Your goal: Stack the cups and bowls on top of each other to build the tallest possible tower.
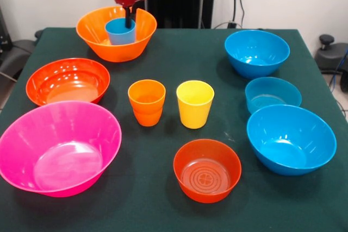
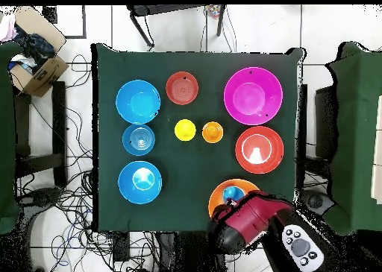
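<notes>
The big orange bowl (image 1: 98,47) stands at the table's far left in the front view, and the blue cup (image 1: 119,32) sits upright inside it. My gripper (image 1: 129,19) comes down from above onto the blue cup's rim. In the overhead view the arm (image 2: 250,220) covers part of the orange bowl (image 2: 218,200) and the blue cup (image 2: 233,192). The orange cup (image 1: 147,101) and the yellow cup (image 1: 194,103) stand upright side by side at the table's middle.
The big pink bowl (image 1: 22,134) is at the front left, with a red-orange bowl (image 1: 67,80) behind it and another (image 1: 206,169) at the front middle. Two larger blue bowls (image 1: 256,52) (image 1: 291,139) and a small shallow blue bowl (image 1: 272,95) line the right side.
</notes>
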